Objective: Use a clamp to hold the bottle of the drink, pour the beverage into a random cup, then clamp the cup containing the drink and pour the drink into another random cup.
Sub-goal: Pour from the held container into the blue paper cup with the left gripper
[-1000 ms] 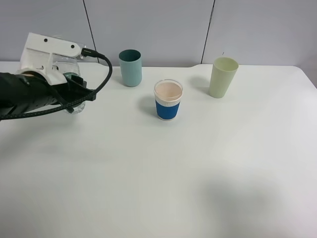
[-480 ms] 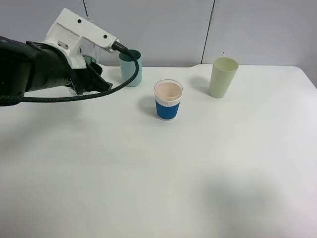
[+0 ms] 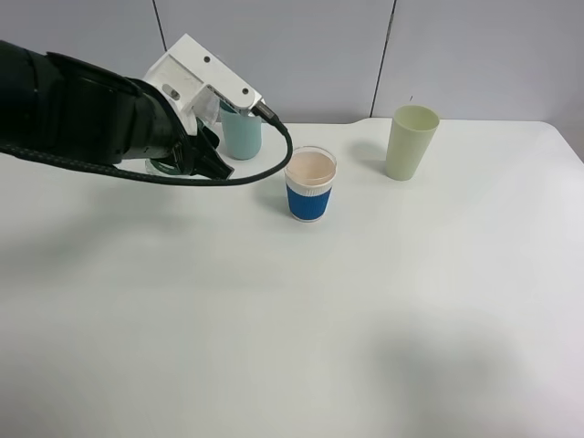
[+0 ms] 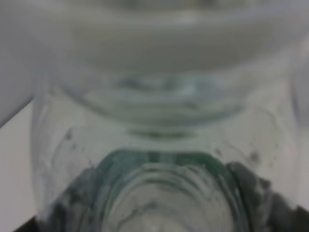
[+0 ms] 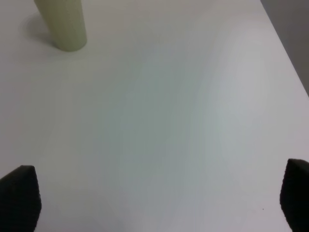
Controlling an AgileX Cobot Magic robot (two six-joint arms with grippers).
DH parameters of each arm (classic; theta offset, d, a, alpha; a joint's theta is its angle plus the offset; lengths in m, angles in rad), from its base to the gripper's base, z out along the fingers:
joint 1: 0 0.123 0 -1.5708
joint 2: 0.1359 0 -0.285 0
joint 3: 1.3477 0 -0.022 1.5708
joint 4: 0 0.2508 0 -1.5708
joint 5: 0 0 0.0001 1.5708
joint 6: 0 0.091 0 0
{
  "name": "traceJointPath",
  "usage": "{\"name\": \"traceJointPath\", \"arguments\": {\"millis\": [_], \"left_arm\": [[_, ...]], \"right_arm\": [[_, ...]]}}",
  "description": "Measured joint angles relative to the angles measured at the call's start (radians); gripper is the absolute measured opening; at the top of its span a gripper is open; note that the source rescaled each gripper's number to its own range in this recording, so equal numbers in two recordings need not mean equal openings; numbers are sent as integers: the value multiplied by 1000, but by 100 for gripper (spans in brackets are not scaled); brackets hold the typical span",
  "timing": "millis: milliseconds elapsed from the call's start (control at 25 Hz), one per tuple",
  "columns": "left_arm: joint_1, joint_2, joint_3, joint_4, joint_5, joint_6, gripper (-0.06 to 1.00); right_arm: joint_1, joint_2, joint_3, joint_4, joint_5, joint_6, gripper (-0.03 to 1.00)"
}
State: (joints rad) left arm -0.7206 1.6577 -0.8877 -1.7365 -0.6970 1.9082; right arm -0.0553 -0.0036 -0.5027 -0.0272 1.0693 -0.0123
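Though nowhere near finished, already past the first step, with the bottle (image 4: 154, 159) in a grip. Nearest in the high view, only bare table (image 3: 365, 347). Outside that frame, right gripper (image 5: 157, 198), spread wide above the tabletop and holding nothing. Further back, at the centre of the frame, a blue-sleeved paper cup (image 3: 310, 187), upright and apparently dry inside. To its upper left, left gripper (image 3: 187, 157), pressed tight on the clear bottle, apparently held off the table and not yet over the cup's mouth. In the left wrist view, just blurred clear ribs and a green label, so no telling the water level. Farthest back, a teal cup (image 3: 242, 139) partly hidden behind the wrist, and a pale green cup (image 3: 411, 141) at upper right, both upright. Left to do: tip water into the teal cup, then grip that cup and pour into another cup.
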Motion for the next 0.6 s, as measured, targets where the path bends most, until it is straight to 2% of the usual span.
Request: {"name": "traceJointPath", "arguments": {"millis": [440, 600], "left_arm": [[0, 4, -2, 6, -1, -50, 5], [-5, 34, -35, -3, -21, -35, 5]], "right_arm": [[0, 0, 0, 0, 0, 0, 100], [0, 0, 0, 0, 0, 0, 100]]}}
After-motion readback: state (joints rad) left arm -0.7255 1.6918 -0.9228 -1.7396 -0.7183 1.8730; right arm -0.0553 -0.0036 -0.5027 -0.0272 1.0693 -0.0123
